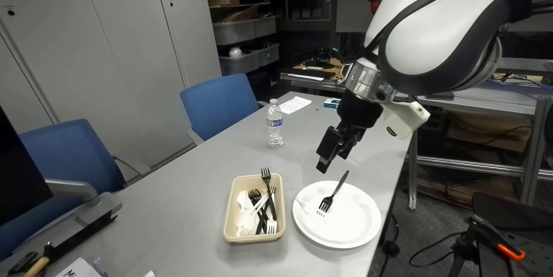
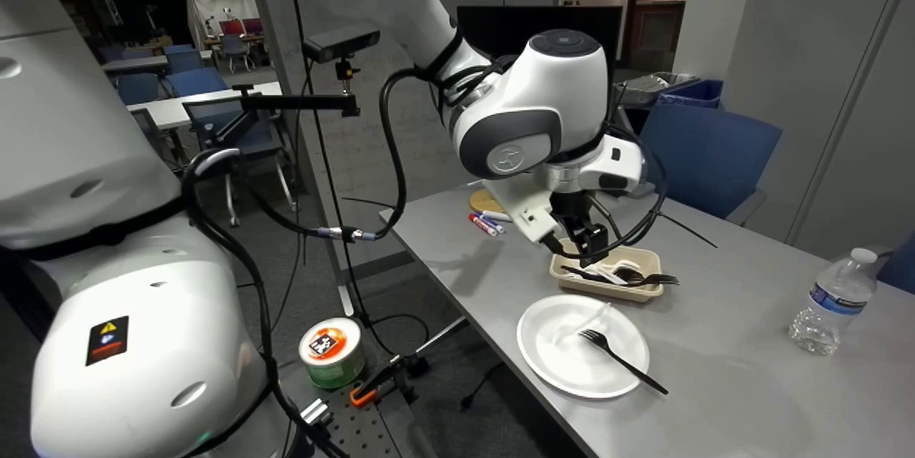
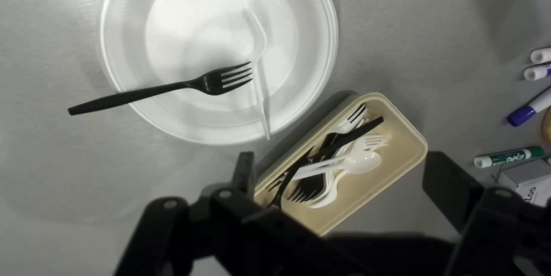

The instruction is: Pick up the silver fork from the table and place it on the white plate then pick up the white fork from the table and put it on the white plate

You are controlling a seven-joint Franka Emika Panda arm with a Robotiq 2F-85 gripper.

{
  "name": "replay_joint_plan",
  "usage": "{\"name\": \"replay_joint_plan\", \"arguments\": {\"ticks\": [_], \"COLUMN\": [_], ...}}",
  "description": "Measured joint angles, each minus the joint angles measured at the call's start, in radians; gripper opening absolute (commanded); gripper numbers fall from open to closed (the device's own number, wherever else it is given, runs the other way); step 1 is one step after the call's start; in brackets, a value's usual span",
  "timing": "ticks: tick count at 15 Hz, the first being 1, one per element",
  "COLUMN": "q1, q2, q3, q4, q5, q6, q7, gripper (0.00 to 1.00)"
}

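The white plate (image 1: 354,230) lies on the grey table (image 1: 194,208); it also shows in the wrist view (image 3: 189,17). The dark fork matching the silver fork (image 3: 215,82) looks black here. It lies on the plate, its handle crossing the rim; it shows in both exterior views (image 1: 327,202) (image 2: 620,360). A white utensil, apparently the white fork (image 3: 260,88), lies on the plate, partly edge-on, its handle end over the rim; its tines are unclear. My gripper (image 3: 344,179) is open and empty, above the table, apart from the plate; it shows in an exterior view (image 1: 332,161).
A tan tray (image 3: 404,138) with several black and white utensils stands beside the plate; a black fork sticks over its edge. A water bottle (image 1: 274,123) stands farther along the table. Several markers (image 3: 508,156) and a small box (image 3: 527,177) lie beyond the tray.
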Motion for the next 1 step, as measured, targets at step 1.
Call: {"name": "replay_joint_plan", "arguments": {"ticks": [1], "q1": [0.000], "q2": [0.000], "q3": [0.000], "q4": [0.000], "q5": [0.000], "q6": [0.000], "q7": [0.000], "gripper": [1.00]}}
